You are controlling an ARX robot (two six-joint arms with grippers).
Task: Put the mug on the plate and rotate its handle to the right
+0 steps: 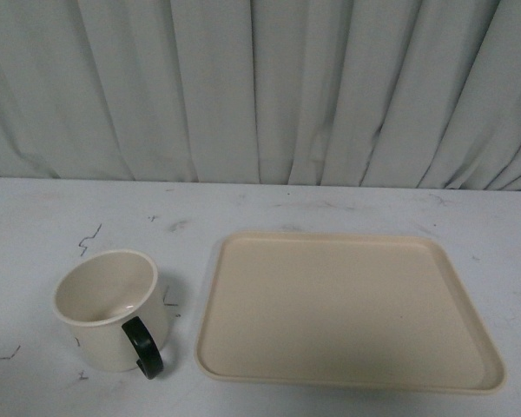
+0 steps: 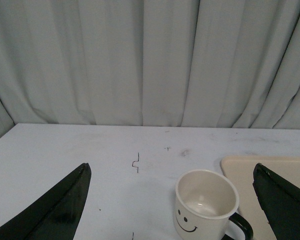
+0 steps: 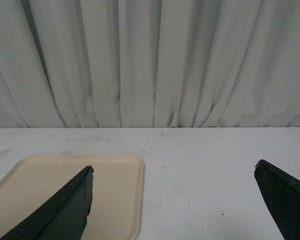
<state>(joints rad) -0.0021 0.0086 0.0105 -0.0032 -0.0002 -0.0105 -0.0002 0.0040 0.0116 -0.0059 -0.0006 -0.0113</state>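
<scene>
Cream mug (image 1: 100, 300) beside plate (image 1: 347, 304): our left gripper (image 2: 171, 170), spread wide like the right gripper (image 3: 173, 170), should pinch it opposite the handle (image 1: 146, 347).

The mug (image 1: 107, 308) stands on the table (image 1: 35, 226), just left of the plate (image 1: 347, 308).

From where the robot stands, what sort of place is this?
Probably a robot test bench rather than a home kitchen: a scuffed white table, a pale curtain hung as a backdrop behind it, and only a cream mug and a beige tray laid out.
</scene>
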